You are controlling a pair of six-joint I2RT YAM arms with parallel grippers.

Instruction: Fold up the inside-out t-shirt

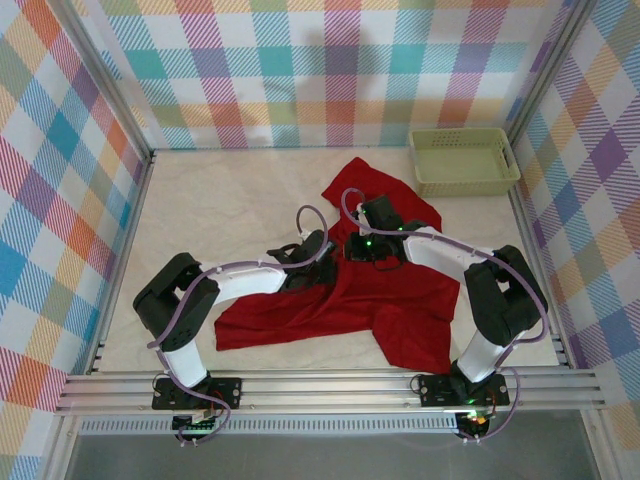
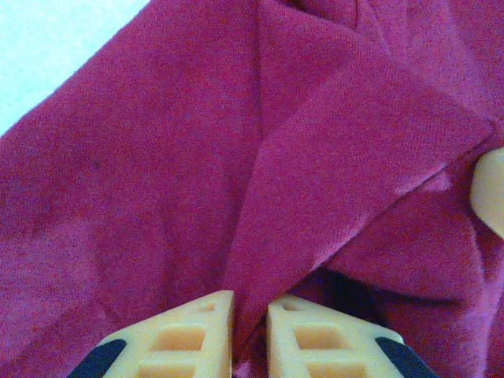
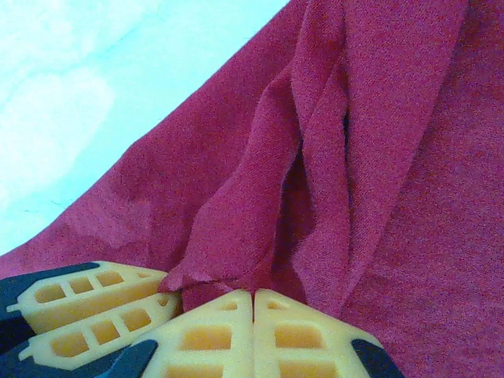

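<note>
The inside-out t-shirt point(image 1: 400, 310) lies crumpled on the pale table point(image 1: 220, 210), in the centre and lower right of the top view. One part of it reaches up toward the green basket point(image 1: 463, 160), which stands in the upper right corner, near the shirt but apart from it. Both arms bend inward over the cloth. The left gripper point(image 1: 322, 268) and the right gripper point(image 1: 352, 247) are just beside each other, above the middle of the shirt. In the left wrist view the two yellow fingers are nearly together at the bottom edge, and a raised fold of the red cloth goes down into the narrow gap between them, but these jaws are still closing and not yet pinching the shirt. In the right wrist view the jaws are pressed fully together. A ridge of cloth runs down to their tips, but I cannot tell if any cloth is caught between them.
</note>
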